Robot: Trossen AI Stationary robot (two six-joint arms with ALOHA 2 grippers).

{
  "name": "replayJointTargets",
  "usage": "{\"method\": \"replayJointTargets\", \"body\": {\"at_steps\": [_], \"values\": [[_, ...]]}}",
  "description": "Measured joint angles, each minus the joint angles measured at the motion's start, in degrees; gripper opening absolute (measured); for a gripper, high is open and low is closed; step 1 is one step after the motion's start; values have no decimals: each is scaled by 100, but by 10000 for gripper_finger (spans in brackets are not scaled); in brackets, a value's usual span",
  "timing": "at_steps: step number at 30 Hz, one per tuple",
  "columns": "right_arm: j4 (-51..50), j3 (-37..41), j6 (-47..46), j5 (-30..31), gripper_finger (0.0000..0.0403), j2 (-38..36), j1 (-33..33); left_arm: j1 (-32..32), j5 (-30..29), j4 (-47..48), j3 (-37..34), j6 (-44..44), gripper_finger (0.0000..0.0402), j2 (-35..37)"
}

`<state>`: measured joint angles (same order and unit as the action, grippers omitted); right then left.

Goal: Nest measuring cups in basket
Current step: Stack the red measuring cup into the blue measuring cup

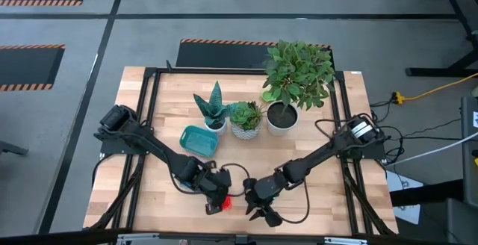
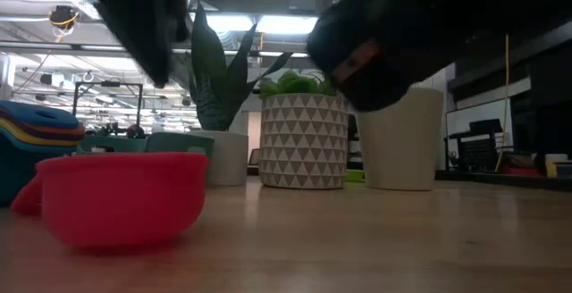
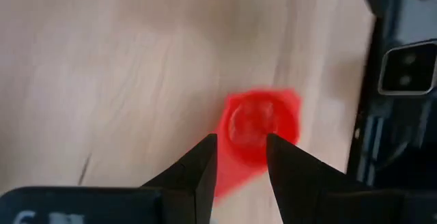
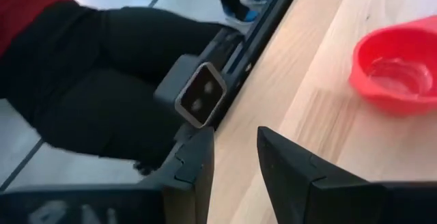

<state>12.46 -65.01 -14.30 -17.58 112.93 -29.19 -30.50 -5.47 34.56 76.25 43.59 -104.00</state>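
Note:
A red measuring cup sits upright on its base on the wood near the table's near edge, also seen in the low view. My left gripper hovers above it, open, with the cup showing between and beyond the fingertips. My right gripper, open, hangs just right of the cup at the near edge. The teal basket stands left of the plant pots. In the low view a stack of things in blue, yellow and orange shows at the far left.
Three plants in white pots stand in a row across the table's middle, right of the basket. A small camera sits at the near edge. A person's red and black clothing shows beyond that edge. Bare wood lies right of the cup.

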Motion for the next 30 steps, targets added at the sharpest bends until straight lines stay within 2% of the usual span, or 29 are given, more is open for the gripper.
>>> {"method": "replayJointTargets", "body": {"at_steps": [5, 9, 18, 26, 30], "values": [[-732, 0, -38, 287, 117, -339, -150, 13, -11, -460, 2, -943, 119, -278], [-930, 0, -36, 584, 117, -433, -259, 22, -176, -478, 2, -1262, 119, -435], [-1054, 0, -38, 603, 117, -433, -302, 31, -299, -511, 7, -1416, 119, -616], [-1110, 0, -38, 606, 117, -431, -302, 28, -94, -572, 0, -1388, 119, -1159], [-1127, 0, -38, 610, 117, -431, -299, 35, -125, -580, 4, -1377, 117, -1183]]}}
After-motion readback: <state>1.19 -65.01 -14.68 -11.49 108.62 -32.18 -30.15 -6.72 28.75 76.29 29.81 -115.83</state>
